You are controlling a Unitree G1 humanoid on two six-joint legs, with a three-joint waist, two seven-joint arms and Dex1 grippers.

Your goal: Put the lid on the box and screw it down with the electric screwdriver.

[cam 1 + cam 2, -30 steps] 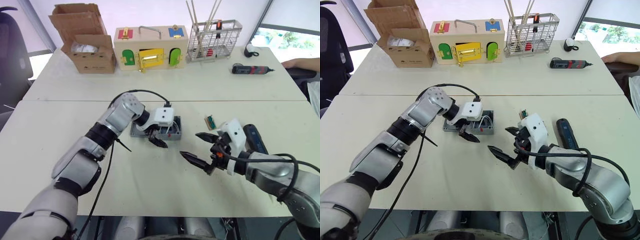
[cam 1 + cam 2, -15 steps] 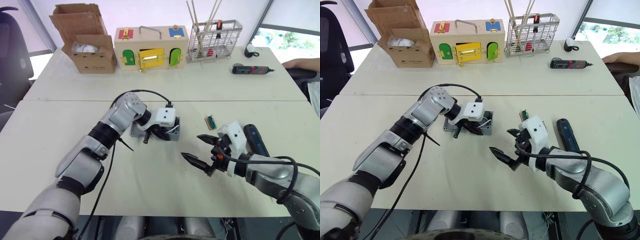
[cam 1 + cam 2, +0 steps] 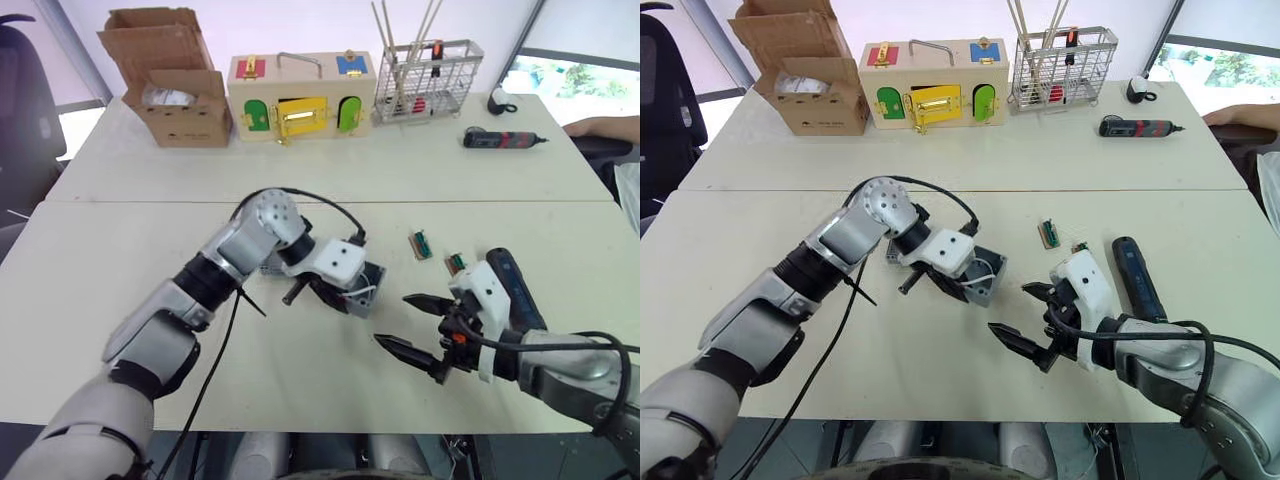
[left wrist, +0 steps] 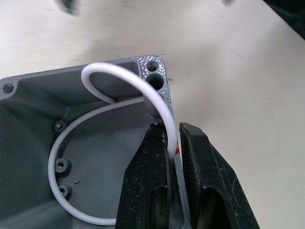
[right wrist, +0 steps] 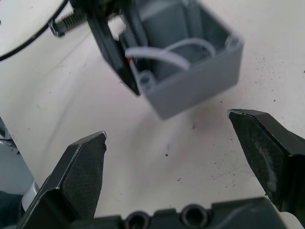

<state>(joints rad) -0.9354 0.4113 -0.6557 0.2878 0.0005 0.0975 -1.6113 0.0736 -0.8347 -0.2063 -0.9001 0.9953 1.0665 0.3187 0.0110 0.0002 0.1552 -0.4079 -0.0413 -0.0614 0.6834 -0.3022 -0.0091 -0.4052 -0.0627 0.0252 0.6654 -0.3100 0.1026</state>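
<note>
The box (image 3: 367, 291) is a small grey enclosure with white wires inside. It hangs tilted just above the table, and my left gripper (image 4: 174, 143) is shut on one of its walls, beside a small red mark. A flat grey edge under my left wrist looks like the lid (image 3: 268, 265), mostly hidden by the arm. My right gripper (image 3: 392, 320) stands open on the near right of the box (image 5: 190, 71), apart from it, with nothing between its fingers. The electric screwdriver (image 3: 515, 290), thick and dark blue, lies on the table beside my right wrist.
Two small green parts (image 3: 421, 243) lie between the box and the screwdriver. Along the far edge stand a cardboard box (image 3: 175, 85), a wooden box with coloured doors (image 3: 302, 95) and a wire basket (image 3: 427, 80). A small black-and-red screwdriver (image 3: 503, 139) and a person's arm (image 3: 605, 127) are at the far right.
My left gripper has shut on the box's wall and pulled it right and nearer, tilting it up. My right gripper has drawn back a little and stayed open.
</note>
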